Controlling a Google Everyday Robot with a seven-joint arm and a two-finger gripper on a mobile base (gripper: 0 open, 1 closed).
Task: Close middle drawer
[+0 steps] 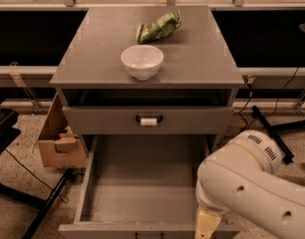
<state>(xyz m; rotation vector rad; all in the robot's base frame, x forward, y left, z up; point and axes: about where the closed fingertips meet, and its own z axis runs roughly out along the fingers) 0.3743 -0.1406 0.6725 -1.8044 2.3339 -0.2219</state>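
Observation:
The middle drawer (142, 195) is pulled far out below the cabinet top. It is a wide grey box with a deep, bare interior, and its front edge (127, 228) lies at the bottom of the view. Its handle is partly in view. My white arm (252, 183) comes in from the lower right. The gripper (207, 226) shows only as a cream part at the drawer's front right corner, cut off by the bottom edge.
The drawer above (148, 120), with a white tag on its handle, stands slightly out. A white bowl (142, 61) and a green bag (159, 28) lie on the cabinet top. A cardboard box (60, 138) and black stand legs (45, 205) are at the left. Cables (272, 126) are at the right.

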